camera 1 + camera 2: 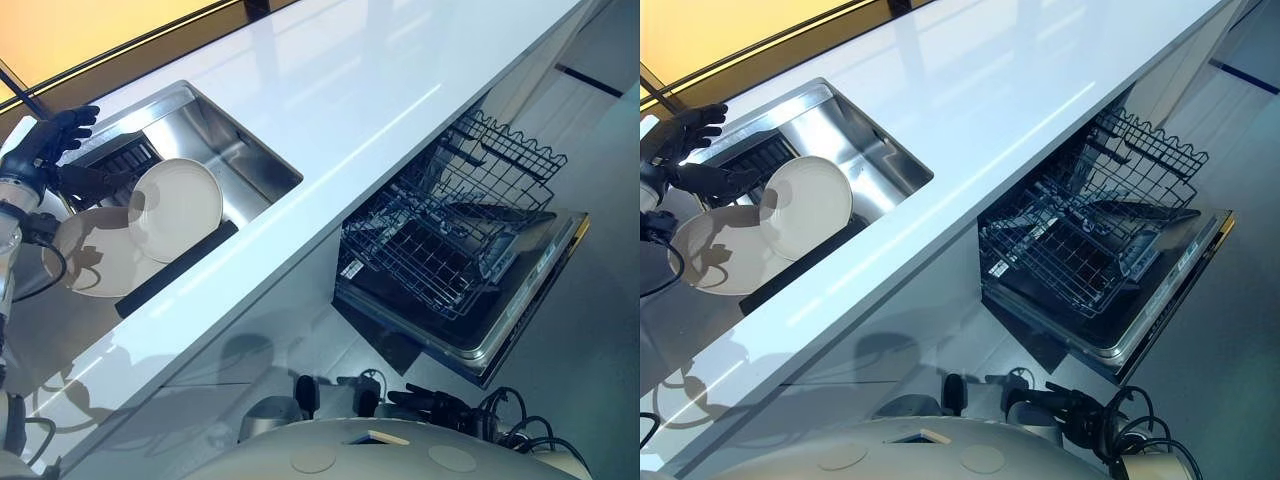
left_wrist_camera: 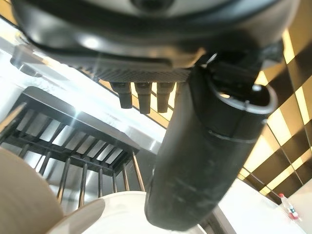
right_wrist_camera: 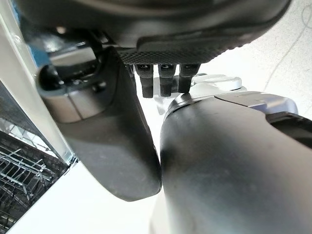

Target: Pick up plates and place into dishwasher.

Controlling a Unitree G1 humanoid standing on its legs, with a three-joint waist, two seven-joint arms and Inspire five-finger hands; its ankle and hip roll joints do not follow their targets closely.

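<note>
Now two round cream plates stand in the shiny steel sink [image 1: 240, 150]; the upright plate [image 1: 178, 208] leans in a dark rack, the flatter plate [image 1: 95, 255] lies beside it. Over them the left hand [image 1: 55, 140] hovers with fingers spread wide — holding nothing. The right hand [image 3: 146, 97] hangs low, fingers loose. Plates are hard, smooth, probably slippery and easy to break; best to pinch the upright one by its top rim. The black wire dishwasher rack [image 1: 450, 230] waits — pulled out.

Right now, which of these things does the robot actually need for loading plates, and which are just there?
For the job:
- two plates at the sink
- dishwasher with its lower rack pulled out
- left hand, open above the plates

Just there:
- sink
- white counter
- black drying rack
</note>
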